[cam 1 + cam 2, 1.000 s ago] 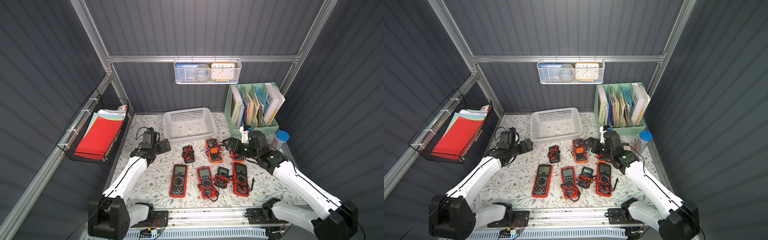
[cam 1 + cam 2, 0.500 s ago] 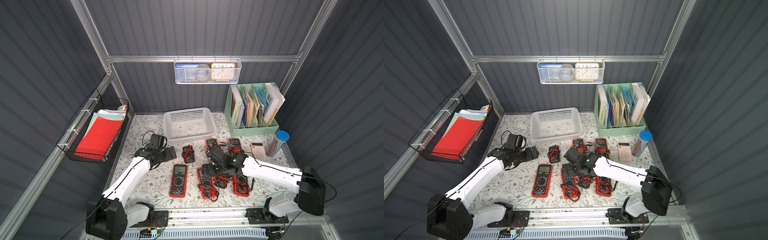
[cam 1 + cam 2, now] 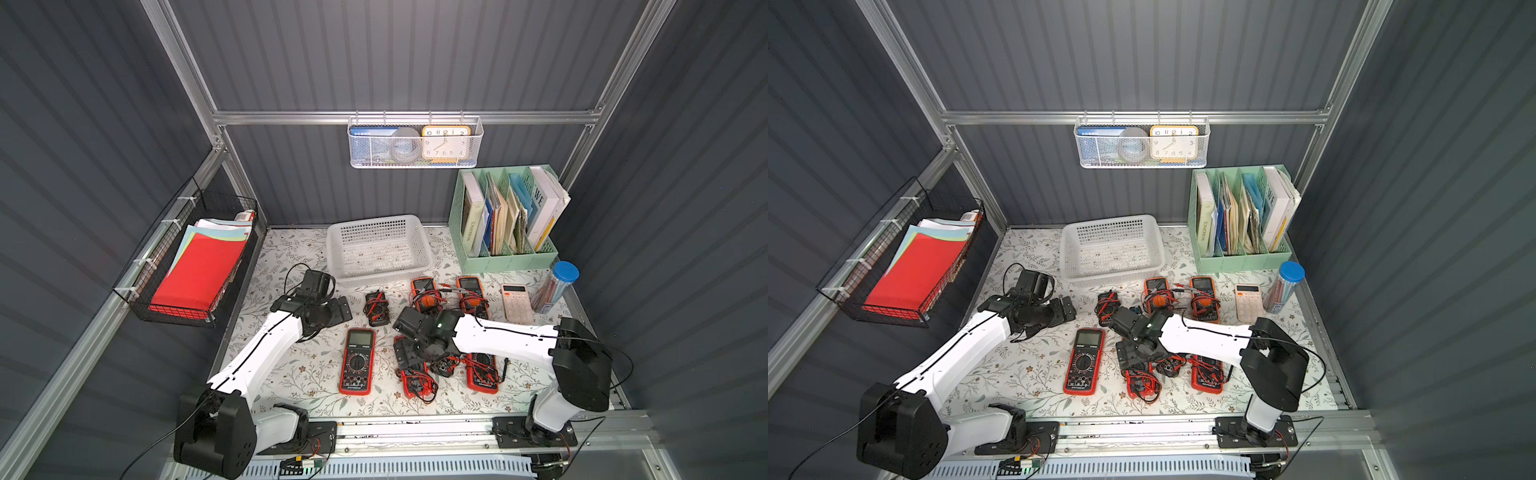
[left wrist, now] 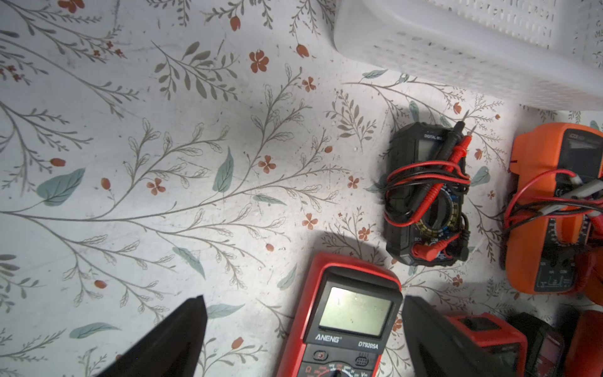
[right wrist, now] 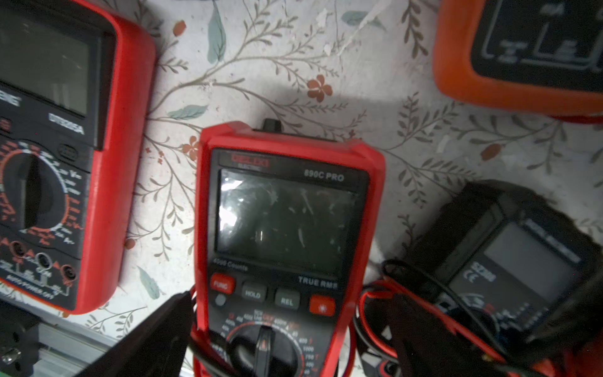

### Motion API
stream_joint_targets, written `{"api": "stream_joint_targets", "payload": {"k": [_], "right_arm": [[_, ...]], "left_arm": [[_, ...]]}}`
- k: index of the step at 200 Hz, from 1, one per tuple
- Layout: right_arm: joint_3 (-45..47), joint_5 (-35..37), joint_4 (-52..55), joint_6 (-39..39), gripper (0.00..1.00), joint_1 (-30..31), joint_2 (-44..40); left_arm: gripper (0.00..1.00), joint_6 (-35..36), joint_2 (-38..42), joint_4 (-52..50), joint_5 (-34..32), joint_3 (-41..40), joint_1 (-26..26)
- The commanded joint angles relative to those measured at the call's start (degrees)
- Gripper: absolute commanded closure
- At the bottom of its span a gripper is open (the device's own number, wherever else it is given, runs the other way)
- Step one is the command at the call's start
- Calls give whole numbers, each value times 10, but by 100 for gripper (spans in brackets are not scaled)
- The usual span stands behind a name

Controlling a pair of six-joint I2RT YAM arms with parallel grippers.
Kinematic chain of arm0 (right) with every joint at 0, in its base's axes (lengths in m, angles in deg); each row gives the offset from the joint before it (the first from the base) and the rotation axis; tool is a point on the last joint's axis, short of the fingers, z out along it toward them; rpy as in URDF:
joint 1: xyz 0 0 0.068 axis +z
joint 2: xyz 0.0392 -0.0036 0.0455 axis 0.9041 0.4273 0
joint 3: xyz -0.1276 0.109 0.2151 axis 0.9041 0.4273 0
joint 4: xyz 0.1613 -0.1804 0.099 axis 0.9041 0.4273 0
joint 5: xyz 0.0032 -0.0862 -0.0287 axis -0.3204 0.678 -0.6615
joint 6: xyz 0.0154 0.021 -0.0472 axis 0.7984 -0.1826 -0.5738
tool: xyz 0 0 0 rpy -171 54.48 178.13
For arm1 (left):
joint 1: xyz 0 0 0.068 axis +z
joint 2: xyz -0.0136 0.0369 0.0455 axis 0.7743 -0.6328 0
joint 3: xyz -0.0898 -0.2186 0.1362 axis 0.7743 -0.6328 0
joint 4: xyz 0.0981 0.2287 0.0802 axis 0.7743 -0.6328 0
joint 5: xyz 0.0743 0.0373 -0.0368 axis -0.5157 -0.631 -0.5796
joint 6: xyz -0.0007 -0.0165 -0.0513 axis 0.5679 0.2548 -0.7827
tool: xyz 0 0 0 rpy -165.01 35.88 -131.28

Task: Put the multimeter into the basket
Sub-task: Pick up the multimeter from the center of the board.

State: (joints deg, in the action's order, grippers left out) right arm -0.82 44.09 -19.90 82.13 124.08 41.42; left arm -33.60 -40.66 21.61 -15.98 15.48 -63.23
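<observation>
Multimeters (image 3: 357, 360) on table (image 3: 299, 374), before basket (image 3: 376, 237).

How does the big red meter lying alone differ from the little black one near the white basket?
The red meter is larger and red-cased; the black meter is smaller and dark. The black one has red and black leads wound round it; the red one has none. Both lie face up on the flowered table, outside the basket.

Seven multimeters (image 3: 356, 360): three red, two orange, two small black. One white plastic basket (image 3: 382, 276). One white wire-mesh basket (image 3: 374, 154), one black wire basket (image 3: 178, 309). One green file holder (image 3: 505, 262), one calculator (image 3: 516, 303), one pen jar (image 3: 555, 291), one clock (image 3: 445, 143).
</observation>
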Motion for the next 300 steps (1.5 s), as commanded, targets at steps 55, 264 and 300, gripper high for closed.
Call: {"api": "stream_joint_targets", "payload": {"k": [55, 264, 300], "right_arm": [[-20, -6, 18, 2, 1, 13, 28], [-68, -16, 64, -8, 36, 32, -13], [-102, 3, 75, -12, 36, 33, -43]], "left_arm": [[1, -13, -4, -12, -4, -4, -1], [1, -15, -3, 8, 18, -9, -1], [1, -22, -3, 9, 21, -5, -1]]}}
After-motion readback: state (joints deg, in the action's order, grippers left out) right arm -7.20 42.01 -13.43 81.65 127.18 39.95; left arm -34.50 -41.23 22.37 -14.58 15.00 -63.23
